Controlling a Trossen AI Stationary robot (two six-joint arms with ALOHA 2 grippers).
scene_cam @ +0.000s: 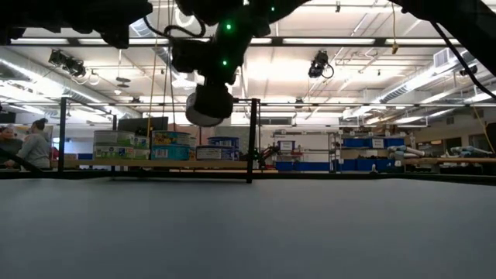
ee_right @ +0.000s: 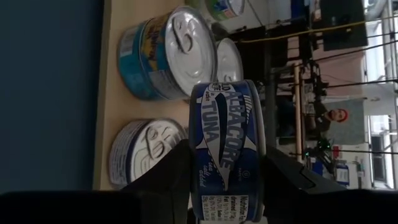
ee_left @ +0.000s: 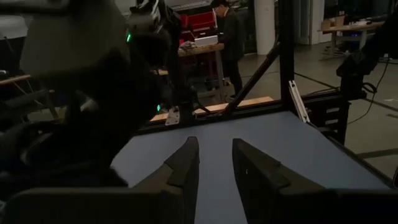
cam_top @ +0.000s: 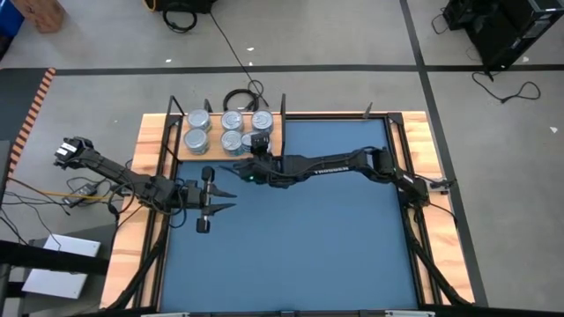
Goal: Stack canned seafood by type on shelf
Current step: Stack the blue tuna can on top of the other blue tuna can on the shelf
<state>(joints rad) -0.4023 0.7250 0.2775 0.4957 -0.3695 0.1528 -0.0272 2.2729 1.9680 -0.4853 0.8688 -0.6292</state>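
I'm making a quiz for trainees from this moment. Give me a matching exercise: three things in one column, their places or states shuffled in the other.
Things:
1. right gripper
2. left gripper
3. teal can

States:
A. standing on the shelf
B. holding nothing, over the mat
C. shut on the tuna can

Pairs: 1-C, 2-B, 3-A

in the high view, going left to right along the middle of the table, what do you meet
left gripper, empty over the blue mat → right gripper holding a tuna can by the shelf → right arm
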